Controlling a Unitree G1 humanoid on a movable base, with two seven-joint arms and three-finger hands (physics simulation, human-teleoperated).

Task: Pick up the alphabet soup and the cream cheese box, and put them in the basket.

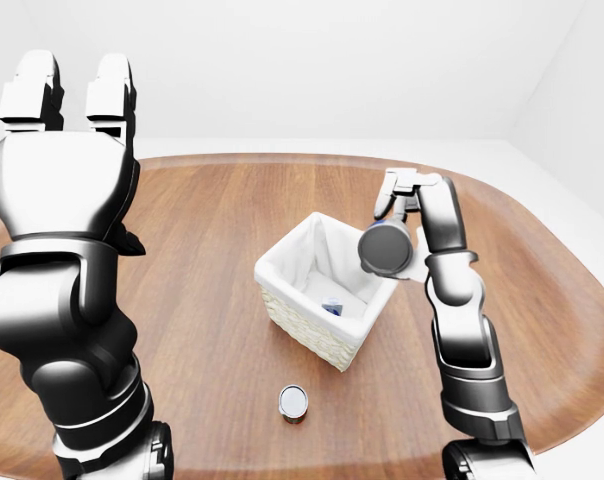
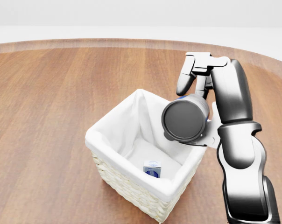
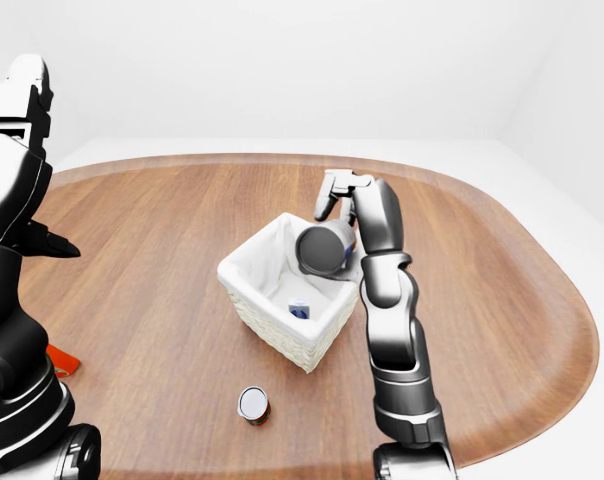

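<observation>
1. Wooden table (image 2: 47,116), oval, holds everything.
2. Left hand (image 1: 67,95) raised high at left-eye view's left, fingers straight and spread, empty.
3. Basket (image 2: 131,186), white-lined, mid-table.
4. Right hand (image 2: 197,107) clasps the alphabet soup (image 2: 184,120) over the basket's right rim.
5. Small can (image 1: 293,402) on table below basket.
6. Cream cheese box (image 2: 152,169) inside basket.

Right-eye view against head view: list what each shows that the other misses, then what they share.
Only the right-eye view shows the raised left hand, a small can standing on the table below the basket, a red object at the left edge, and more of the table. The head view adds no object of its own, only a closer look. Both show the right hand holding a can tilted over the basket, a small blue-and-white box inside it, and the wooden table.
</observation>
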